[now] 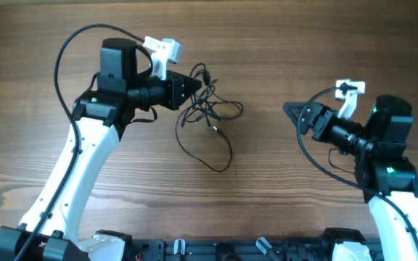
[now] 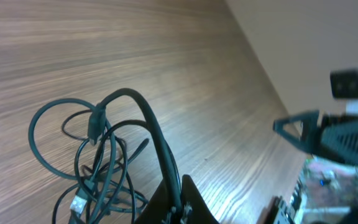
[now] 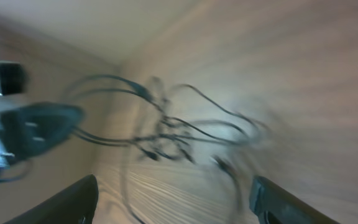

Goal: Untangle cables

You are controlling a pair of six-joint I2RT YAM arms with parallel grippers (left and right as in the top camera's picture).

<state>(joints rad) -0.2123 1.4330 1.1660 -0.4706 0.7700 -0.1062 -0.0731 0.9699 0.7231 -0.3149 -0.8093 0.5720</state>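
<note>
We see the cables [image 1: 210,110] hanging in a loose dark tangle from the left gripper over the wooden table [image 1: 325,43], just above and left of the overhead frame's centre, with one long loop trailing down toward the middle. The left gripper [image 1: 197,86] meets the tangle's upper left edge. In the left wrist view its fingers [image 2: 188,202] are pressed together at the bottom centre, clamped on a strand that arches up and over into the coils [image 2: 98,155]. The right gripper [image 1: 293,112] sits right of centre in the overhead view, well apart from the tangle and pointing toward it. Its wrist view is blurred, yet its fingers [image 3: 73,199] clearly stand wide apart at the two lower corners, holding nothing.
</note>
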